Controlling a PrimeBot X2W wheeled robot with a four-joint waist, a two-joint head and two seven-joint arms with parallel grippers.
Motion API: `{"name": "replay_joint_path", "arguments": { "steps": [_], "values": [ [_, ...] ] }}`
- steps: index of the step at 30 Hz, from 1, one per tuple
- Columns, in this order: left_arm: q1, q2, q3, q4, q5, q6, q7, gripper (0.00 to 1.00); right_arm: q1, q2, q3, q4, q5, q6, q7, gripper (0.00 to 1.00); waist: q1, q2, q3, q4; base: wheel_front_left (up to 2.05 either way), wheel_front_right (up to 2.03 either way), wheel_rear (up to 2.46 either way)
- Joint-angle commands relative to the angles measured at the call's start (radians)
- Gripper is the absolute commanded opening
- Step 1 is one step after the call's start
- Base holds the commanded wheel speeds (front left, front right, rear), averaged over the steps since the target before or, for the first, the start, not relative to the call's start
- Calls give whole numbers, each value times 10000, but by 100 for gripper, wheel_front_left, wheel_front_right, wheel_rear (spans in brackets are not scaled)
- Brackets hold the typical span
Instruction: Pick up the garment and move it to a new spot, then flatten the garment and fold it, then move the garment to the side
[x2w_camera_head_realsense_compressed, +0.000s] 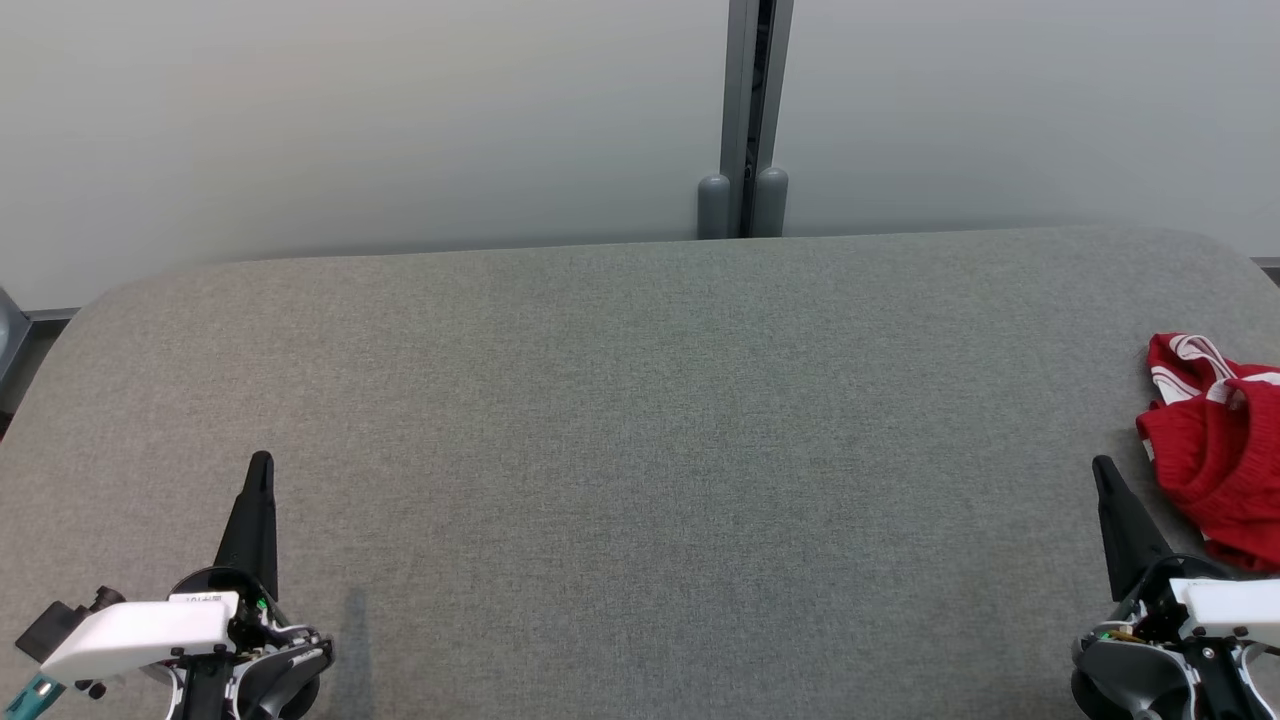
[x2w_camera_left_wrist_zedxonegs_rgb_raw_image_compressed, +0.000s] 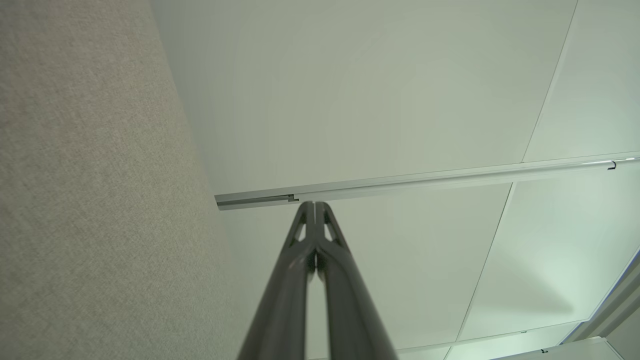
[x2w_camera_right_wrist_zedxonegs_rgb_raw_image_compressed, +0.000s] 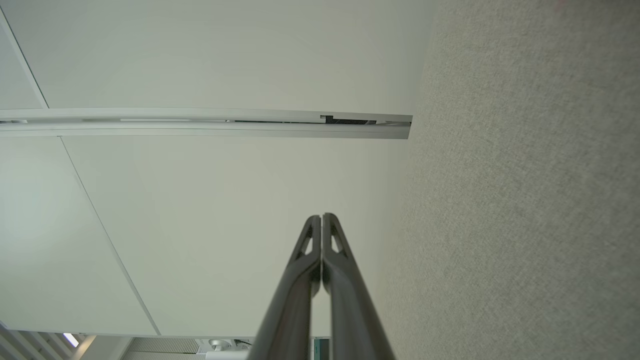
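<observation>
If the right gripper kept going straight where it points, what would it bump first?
Probably the wall, though depth is hard to judge. The right gripper points past the garment, over the table.

Figure: three views of one table (x2w_camera_head_realsense_compressed: 640, 420).
Head camera looks forward and down; both wrist cameras sit low, rolled sideways, apparently close, sharing table and wall (x2w_camera_left_wrist_zedxonegs_rgb_raw_image_compressed: 380, 100).

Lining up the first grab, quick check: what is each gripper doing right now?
Left gripper: closed, holding nothing.
Right gripper: closed, holding nothing; the red garment lies just to its right, not gripped.
</observation>
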Motion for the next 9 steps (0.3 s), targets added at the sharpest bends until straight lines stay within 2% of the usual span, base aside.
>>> {"name": "replay_joint_path", "arguments": {
  "steps": [1, 9],
  "values": [
    [-124, 54, 39, -26, -12, -76, 33, 0, -87, -93, -5, -38, 26, 4, 30, 0, 0, 0, 0, 0, 0, 0, 0],
    [-124, 54, 39, -26, -12, -76, 33, 0, -87, -94, -5, -38, 26, 4, 29, 0, 0, 0, 0, 0, 0, 0, 0]
  ]
}}
